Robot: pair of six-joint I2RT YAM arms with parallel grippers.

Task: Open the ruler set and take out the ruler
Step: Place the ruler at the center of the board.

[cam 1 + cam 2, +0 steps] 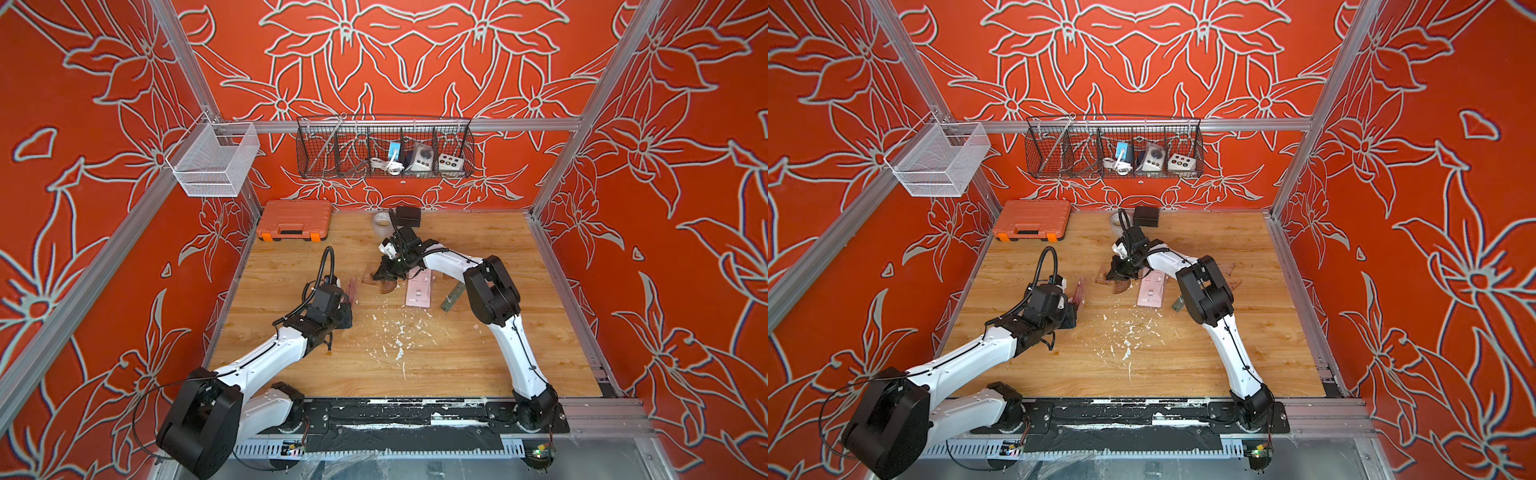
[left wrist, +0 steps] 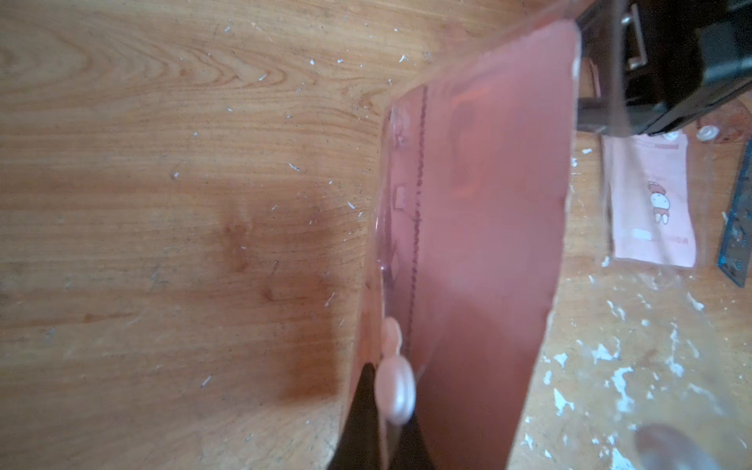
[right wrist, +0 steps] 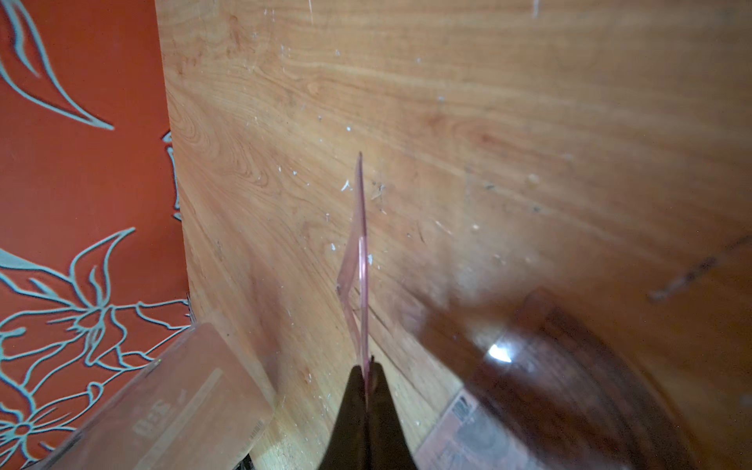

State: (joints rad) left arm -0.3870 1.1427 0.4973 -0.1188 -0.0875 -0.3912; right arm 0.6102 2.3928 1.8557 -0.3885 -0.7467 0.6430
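Left gripper point(image 2: 384, 423): fingers pinched tight on the edge of the ruler-set pouch point(image 2: 472, 244), right at its pale snap button point(image 2: 394, 390). The pouch is clear pink plastic, lifted off the table point(image 1: 498, 353) and standing nearly on edge. In both top views it hangs well apart from the pink card point(image 1: 419, 293), on the card's left-arm side.

Right gripper point(image 3: 366, 374): fingers closed on a thin pink ruler point(image 3: 360, 264), seen edge-on in the right wrist view and clear of the wood. Its full outline cannot be told. In a top view this gripper sits near the card's far corner, toward the back wall.

Pink card: flat on the table, with a small cartoon figure printed on it.

Brown protractor point(image 1: 394, 287): flat, just beside the card on the left-arm side.

Blue-green see-through plastic ruler point(image 1: 454, 297): flat, just beside the card on the opposite side, its far end hidden under the right arm's elbow.

Orange tool case point(image 1: 294, 220): closed, well apart from the card, at the back on the left-arm side.

White flecks are scattered on the wood on the near side of the card.
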